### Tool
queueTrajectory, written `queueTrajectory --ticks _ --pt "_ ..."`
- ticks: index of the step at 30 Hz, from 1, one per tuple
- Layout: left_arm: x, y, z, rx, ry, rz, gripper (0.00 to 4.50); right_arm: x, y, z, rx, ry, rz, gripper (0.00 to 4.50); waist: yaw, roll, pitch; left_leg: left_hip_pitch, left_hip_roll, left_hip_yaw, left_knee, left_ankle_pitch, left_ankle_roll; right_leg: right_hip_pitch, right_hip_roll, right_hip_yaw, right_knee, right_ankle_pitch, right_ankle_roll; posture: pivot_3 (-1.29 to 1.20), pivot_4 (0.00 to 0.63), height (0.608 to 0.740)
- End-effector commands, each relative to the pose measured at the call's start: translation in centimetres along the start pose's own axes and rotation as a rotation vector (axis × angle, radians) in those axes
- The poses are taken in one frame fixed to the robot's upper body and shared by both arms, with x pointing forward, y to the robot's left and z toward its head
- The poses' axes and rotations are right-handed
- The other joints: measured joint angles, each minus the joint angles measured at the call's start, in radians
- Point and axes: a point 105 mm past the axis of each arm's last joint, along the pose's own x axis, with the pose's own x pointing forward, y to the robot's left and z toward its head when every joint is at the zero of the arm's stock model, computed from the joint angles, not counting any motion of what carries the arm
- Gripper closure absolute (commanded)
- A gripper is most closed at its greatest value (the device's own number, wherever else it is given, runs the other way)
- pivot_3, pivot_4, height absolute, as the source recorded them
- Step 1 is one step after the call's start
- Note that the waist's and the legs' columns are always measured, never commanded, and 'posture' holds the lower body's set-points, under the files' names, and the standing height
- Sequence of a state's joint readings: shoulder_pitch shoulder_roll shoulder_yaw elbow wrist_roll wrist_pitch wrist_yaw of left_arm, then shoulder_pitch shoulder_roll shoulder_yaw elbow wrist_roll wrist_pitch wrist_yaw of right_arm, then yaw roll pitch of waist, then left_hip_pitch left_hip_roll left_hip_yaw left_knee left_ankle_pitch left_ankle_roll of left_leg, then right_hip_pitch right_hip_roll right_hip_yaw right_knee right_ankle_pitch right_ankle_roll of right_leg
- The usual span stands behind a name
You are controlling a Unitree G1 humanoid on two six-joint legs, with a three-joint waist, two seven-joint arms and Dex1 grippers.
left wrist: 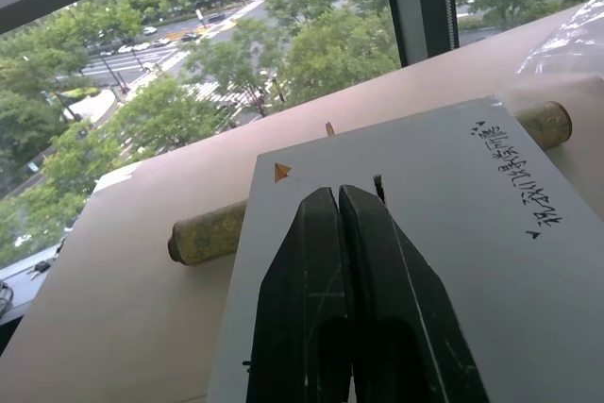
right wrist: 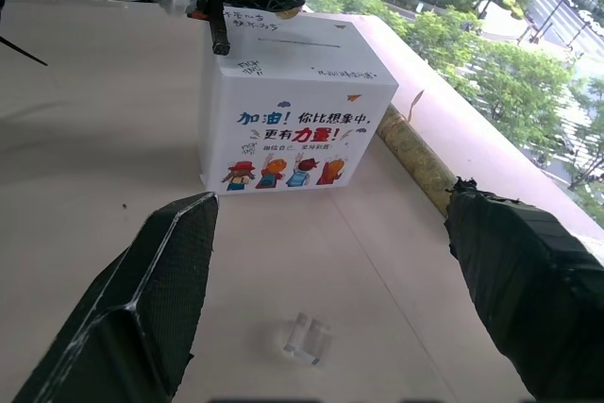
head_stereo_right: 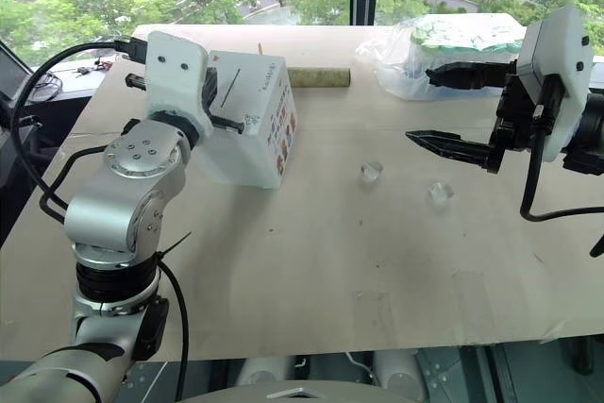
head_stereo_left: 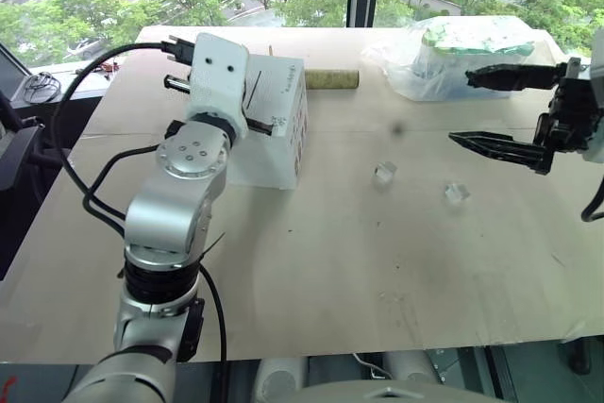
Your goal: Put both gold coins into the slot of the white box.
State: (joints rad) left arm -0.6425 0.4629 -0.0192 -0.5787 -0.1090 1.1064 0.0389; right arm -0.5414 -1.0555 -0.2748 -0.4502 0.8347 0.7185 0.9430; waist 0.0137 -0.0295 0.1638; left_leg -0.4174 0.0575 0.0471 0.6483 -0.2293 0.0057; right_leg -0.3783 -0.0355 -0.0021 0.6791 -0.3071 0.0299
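Desk: pale tan board [head_stereo_left: 359, 271] set before a window, bearing every item below.
White box: white cardboard cube [head_stereo_left: 281, 125] with dark handwriting on its top face and coloured print with small cartoon figures on one side; stands upright toward the robot's left half of the desk.
Slot: thin straight dark slit [right wrist: 297, 43] cut in the top face of the white box; part of it is covered by the left end effector in the left wrist view.
Left end effector: two black fingers pressed together [left wrist: 342, 224], closed, tips over the top face of the white box just beside the slot; whether a coin sits between the tips cannot be made out, possibly hidden by the fingers.
Right end effector: two black fingers spread wide [head_stereo_right: 439, 106], open and empty, held above the desk on the robot's right, well apart from the white box.
Clear plastic pieces: two small transparent blocks, one [head_stereo_left: 385, 173] near the middle of the desk, the other [head_stereo_left: 457, 194] just to its right, below the right end effector.
Roll: yellow-green cylinder [head_stereo_left: 330, 77] lying on its side behind the white box.
Bag: clear plastic bag with white-green contents [head_stereo_left: 453, 54] at the far right of the desk.
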Motion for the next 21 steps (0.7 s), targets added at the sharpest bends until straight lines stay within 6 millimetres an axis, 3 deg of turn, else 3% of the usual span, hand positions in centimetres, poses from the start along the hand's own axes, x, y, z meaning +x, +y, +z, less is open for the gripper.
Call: queueTrajectory --ticks 1,7,21 --pt "-0.6 -0.4 1.2 0.016 -0.06 -0.006 4.5 -0.4 -0.1 0.9 -0.039 0.001 -0.007 0.35 0.0 0.0 0.0 0.0 0.0 0.0 0.0 0.0 0.0 0.0 0.0 0.0 0.0 0.0 0.0 0.0 0.15 0.74" --pt "-0.6 -0.9 0.8 -0.016 -0.041 -0.038 4.5 -0.5 0.0 1.0 -0.04 0.007 -0.008 0.35 0.0 0.0 0.0 0.0 0.0 0.0 0.0 0.0 0.0 0.0 0.0 0.0 0.0 0.0 0.0 0.0 0.15 0.74" --pt "-0.2 -0.1 -0.1 -0.036 0.027 -0.001 4.5 -0.7 0.0 0.9 -0.043 0.018 -0.015 0.35 0.0 0.0 0.0 0.0 0.0 0.0 0.001 0.0 0.0 0.0 0.0 0.0 0.001 0.0 0.0 0.0 0.15 0.74"
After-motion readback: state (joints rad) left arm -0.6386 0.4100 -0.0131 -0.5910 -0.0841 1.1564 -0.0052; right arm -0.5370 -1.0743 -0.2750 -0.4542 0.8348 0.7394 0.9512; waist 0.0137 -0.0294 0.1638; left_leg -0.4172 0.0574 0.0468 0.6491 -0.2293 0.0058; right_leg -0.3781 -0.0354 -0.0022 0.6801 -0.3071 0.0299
